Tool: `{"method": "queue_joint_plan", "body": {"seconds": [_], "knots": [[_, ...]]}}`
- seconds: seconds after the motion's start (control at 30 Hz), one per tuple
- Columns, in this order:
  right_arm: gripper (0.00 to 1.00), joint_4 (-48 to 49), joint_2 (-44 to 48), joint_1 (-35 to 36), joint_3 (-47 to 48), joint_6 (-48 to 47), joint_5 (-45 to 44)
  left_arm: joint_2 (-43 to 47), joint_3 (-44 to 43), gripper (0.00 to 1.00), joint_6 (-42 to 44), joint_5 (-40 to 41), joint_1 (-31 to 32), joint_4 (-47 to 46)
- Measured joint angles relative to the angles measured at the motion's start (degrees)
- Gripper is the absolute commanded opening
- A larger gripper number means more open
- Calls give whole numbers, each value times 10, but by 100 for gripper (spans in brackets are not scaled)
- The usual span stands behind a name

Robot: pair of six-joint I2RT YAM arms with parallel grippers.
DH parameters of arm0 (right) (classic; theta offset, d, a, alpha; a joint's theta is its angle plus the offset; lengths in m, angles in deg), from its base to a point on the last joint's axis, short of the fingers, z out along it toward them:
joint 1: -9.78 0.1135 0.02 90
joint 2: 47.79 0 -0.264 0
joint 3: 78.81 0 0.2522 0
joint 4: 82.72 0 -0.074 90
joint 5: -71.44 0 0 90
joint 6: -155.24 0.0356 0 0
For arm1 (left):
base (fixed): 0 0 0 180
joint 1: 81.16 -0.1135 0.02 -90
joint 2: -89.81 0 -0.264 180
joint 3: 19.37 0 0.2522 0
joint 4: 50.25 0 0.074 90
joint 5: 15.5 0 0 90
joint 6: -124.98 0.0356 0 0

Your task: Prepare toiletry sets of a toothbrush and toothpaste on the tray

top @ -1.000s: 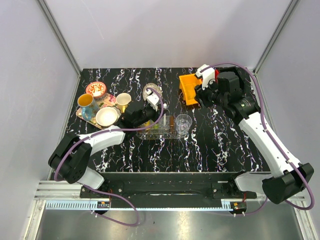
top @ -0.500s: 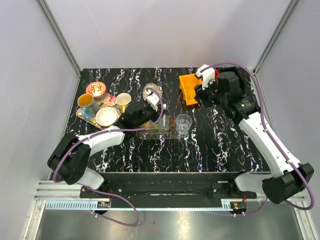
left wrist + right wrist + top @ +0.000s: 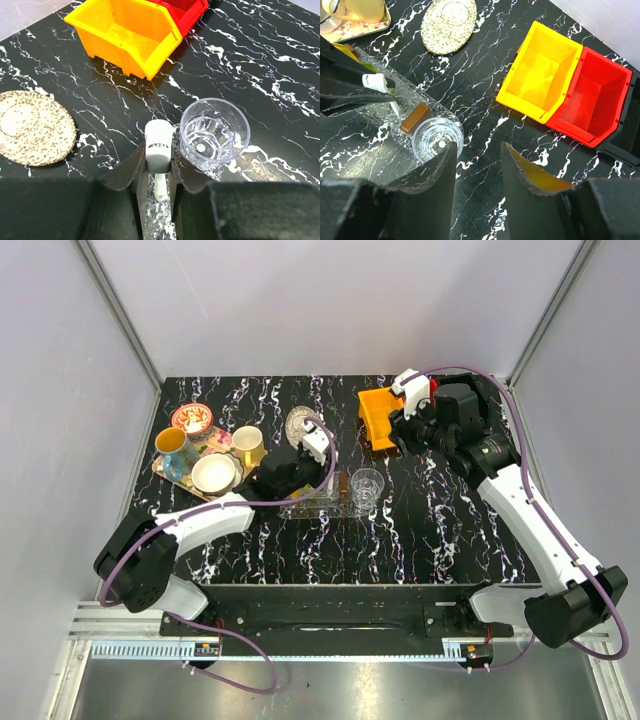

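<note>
My left gripper is shut on the white toothbrush and holds it over the clear oval tray, just left of a clear glass. In the top view the left gripper is over the tray at mid-table. The right wrist view shows the toothbrush slanting down onto the tray. My right gripper is open and empty, above the table right of the glass; in the top view it is beside the yellow bin. The toothpaste tubes are hidden by the left arm.
A brown block lies on the tray beside the glass. A yellow bin and a red bin stand at the back right. A round patterned dish and a colourful tray with cups are at the back left.
My left gripper has moved a little to the right over the tray, still holding the toothbrush. The right arm has not moved.
</note>
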Motion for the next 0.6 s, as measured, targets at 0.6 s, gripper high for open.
{"method": "queue_joint_plan", "body": {"seconds": [0.6], "knots": [[46,0,-1,0,-2,0,0,1,-3,0,-22,99,19,-7]]}}
